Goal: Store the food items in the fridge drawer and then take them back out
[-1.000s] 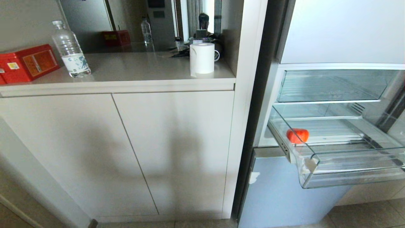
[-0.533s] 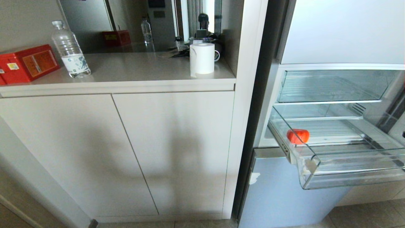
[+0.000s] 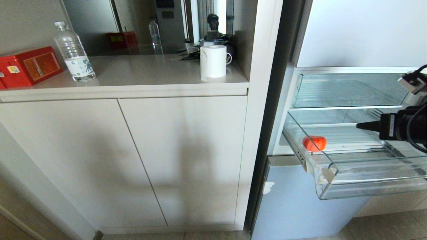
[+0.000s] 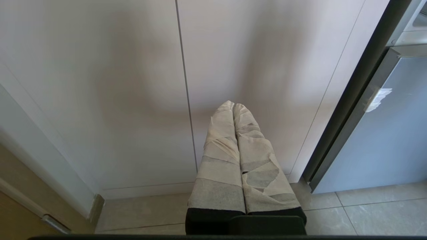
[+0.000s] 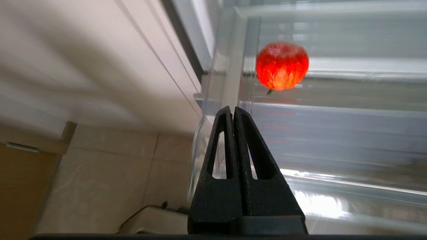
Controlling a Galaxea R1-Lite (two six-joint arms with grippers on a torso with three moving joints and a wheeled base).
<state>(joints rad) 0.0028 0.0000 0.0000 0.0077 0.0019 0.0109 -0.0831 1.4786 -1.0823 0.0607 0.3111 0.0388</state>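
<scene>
- Head view: fridge drawer [image 3: 367, 173] pulled out from the fridge, below a clear bin [image 3: 350, 90]. One red food item [image 3: 314, 143] lying on the drawer's ribbed floor near its left wall, same place as a second ago. Only one such piece visible.
- Head view: right tool [image 3: 362, 126] now in from the right edge, above the drawer and level with the food item, well apart from it, tip pointing toward it; absent from this view a second ago, only a sliver at the edge half a second ago. Fingers pressed together, nothing held.
- Head view: left of the fridge, a desk [image 3: 133, 71] bearing a water bottle [image 3: 73, 53], a red box [image 3: 28, 66] and a paper roll [image 3: 213, 61], all unmoved. White cabinet doors [image 3: 133, 160] beneath.
- Left wrist view: left tool [image 4: 235, 110], wrapped in pale tape, fingers together and empty, low before the cabinet doors [image 4: 133, 83], left of the pale blue fridge door [image 4: 383, 140].
- Right wrist view: right tool [image 5: 233, 111] black, fingers [image 5: 247, 146] closed on nothing, over the drawer's clear left wall [image 5: 233, 73]; food item [image 5: 282, 65] ahead inside the drawer, not touched.
</scene>
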